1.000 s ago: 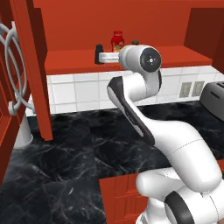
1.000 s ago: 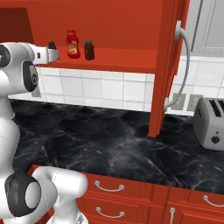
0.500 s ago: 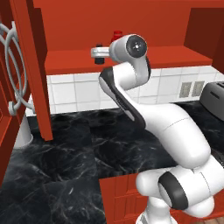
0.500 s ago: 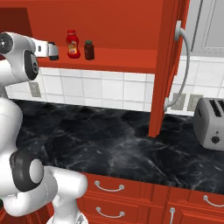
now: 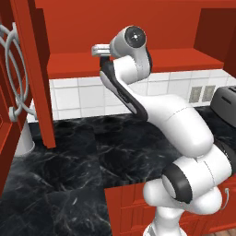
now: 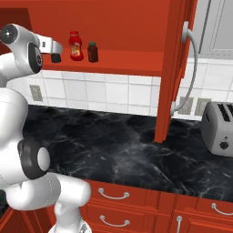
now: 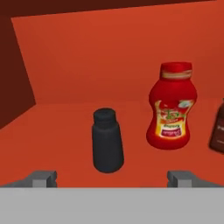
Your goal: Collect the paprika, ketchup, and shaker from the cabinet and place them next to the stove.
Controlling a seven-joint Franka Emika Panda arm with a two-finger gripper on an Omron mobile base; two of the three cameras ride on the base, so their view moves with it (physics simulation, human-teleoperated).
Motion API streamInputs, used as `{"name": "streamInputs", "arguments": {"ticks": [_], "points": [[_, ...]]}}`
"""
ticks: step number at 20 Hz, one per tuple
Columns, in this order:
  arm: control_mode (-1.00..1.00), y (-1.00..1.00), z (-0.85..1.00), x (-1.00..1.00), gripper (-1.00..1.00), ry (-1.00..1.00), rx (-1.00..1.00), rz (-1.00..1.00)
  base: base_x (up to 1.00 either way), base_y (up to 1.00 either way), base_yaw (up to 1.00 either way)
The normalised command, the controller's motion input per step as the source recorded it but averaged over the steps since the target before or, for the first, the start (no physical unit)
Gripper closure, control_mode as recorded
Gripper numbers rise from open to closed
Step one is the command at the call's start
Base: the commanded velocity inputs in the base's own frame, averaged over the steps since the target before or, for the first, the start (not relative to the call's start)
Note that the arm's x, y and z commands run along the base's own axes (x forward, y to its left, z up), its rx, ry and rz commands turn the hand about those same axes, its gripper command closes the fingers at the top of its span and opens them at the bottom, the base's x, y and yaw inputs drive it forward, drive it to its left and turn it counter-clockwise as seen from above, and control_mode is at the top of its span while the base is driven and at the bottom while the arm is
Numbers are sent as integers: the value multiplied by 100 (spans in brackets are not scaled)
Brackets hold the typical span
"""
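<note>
On cabinet [image 6: 136, 27] shelf: shaker [image 7: 106, 141] upright between spread, released fingers [image 7: 43, 179]; ketchup [image 7: 171, 111] beside, paprika [image 6: 93, 52] further right.

Black shaker [image 7: 106, 141]; red ketchup [image 7: 171, 107], yellow-red label; red cabinet [image 7: 87, 52].

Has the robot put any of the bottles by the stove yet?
Not yet. The ketchup, the shaker and the paprika all stand on the cabinet shelf. The tool is open and empty, lined up in front of the shaker. All three are left to carry.
</note>
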Motion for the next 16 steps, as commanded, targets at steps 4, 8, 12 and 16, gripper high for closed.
{"name": "streamInputs", "arguments": {"ticks": [4, 8, 12, 16], "points": [[-100, 7, 0, 30, -100, 5, 0, 0, 0, 0, 0], [-100, 3, -2, 33, -100, 3, 0, 0, 0, 0, 0], [-100, 1, -7, 31, -100, 3, 0, 0, 0, 0, 0], [-100, 3, -14, 22, -100, 2, -1, 0, 0, 0, 0]]}}
